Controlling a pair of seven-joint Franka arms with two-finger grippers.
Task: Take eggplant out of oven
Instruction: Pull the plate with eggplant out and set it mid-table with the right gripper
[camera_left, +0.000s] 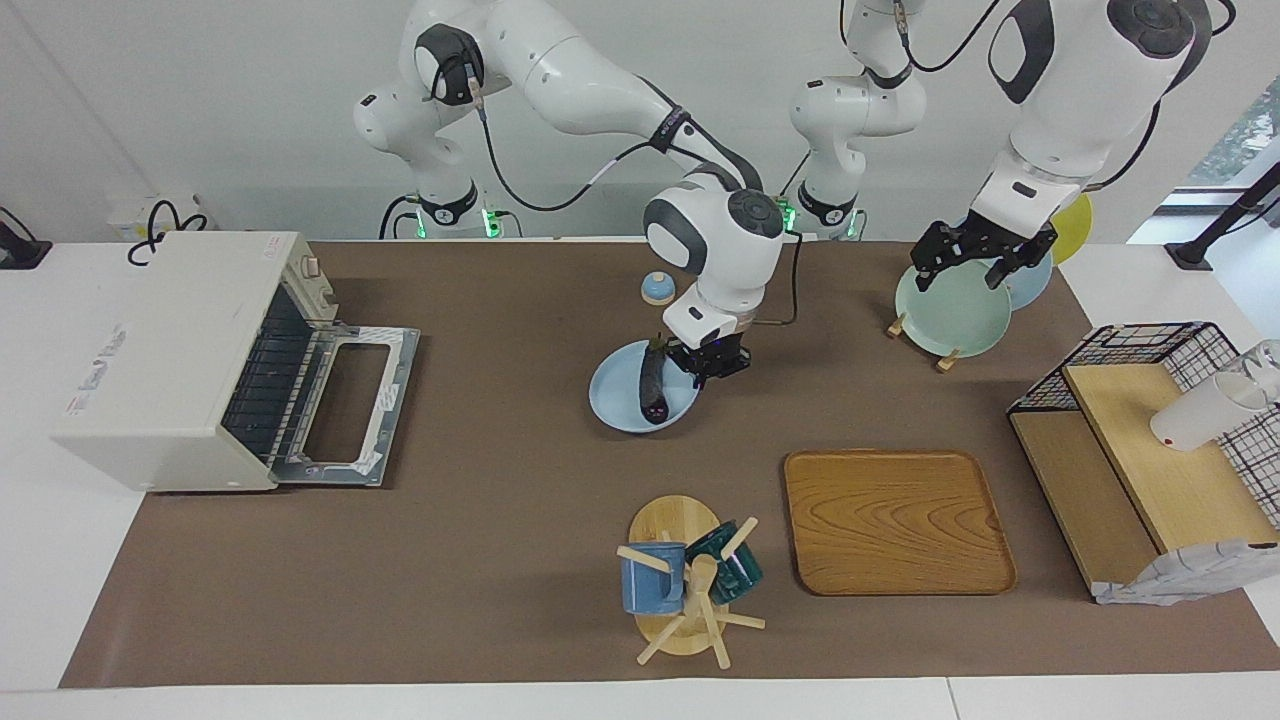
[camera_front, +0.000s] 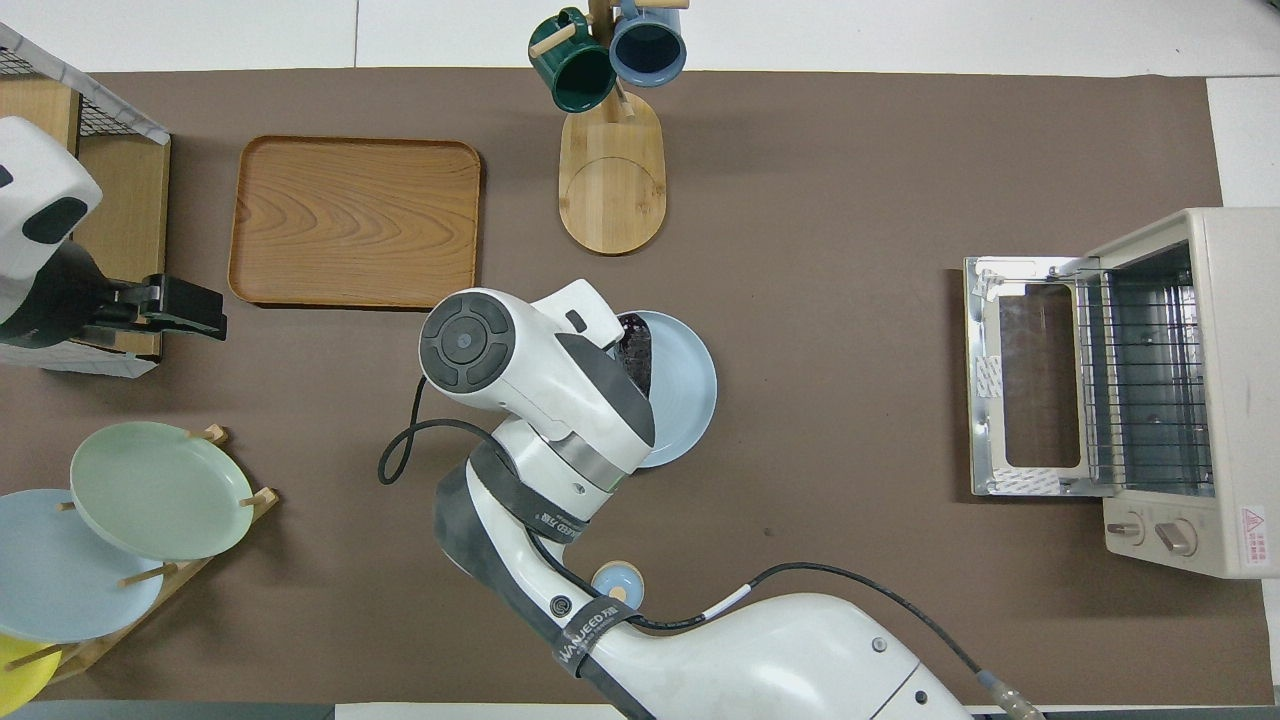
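1. One boxy off-white toaster oven (camera_left: 190, 355), door down; two light blue plates (camera_left: 615, 400); one wooden tray (camera_left: 897, 520); two mugs on a wooden mug tree (camera_left: 690, 580); one black wire basket shelf (camera_left: 1150, 440).
2. The long, glossy dark purple eggplant (camera_left: 654, 388) lies on a light blue plate, well apart from the oven.
3. The right gripper (camera_left: 707, 364), shut on the plate's rim, holds it over the brown table mat (camera_left: 500, 520).
4. The left gripper (camera_left: 975, 255), jaws wide and holding nothing, waits near a rack of plates (camera_left: 950, 310).
5. White walls.

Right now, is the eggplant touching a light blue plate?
Touching. The facing view shows the eggplant lying across a light blue plate, which the right gripper grips at its rim.
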